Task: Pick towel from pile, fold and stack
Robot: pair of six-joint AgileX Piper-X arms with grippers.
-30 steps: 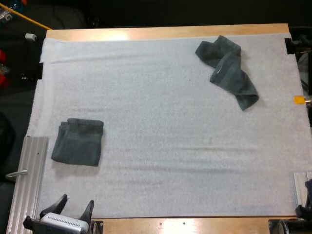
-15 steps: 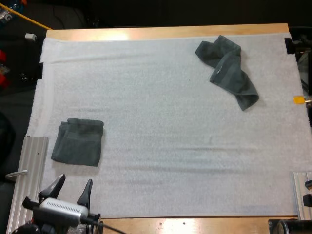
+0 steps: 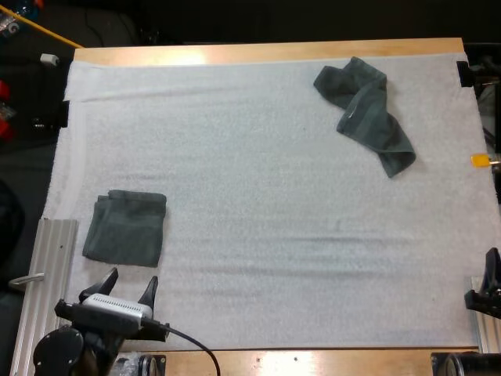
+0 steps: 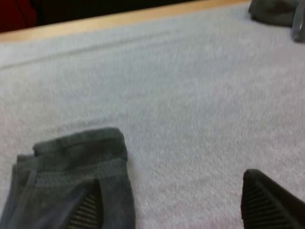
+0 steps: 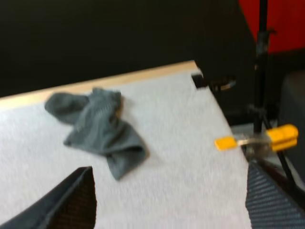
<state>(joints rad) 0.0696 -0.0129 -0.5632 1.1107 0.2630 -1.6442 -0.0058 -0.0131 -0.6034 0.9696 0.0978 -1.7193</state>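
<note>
Grey-green crumpled towel (image 3: 365,113) lies twisted, far ahead-left of your right end effector (image 3: 490,280), with its long axis slanting toward it. The folded towel (image 3: 126,228) sits just ahead of your left end effector (image 3: 130,280). Both are wide open and empty.

Bright even light, v. faint shadows

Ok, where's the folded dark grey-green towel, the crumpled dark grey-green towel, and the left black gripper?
folded dark grey-green towel (image 3: 125,229): high view, middle of its top layer.
crumpled dark grey-green towel (image 3: 366,110): high view, middle of the bunched cloth.
left gripper (image 3: 130,280): high view, midway between its fingertips.
</note>
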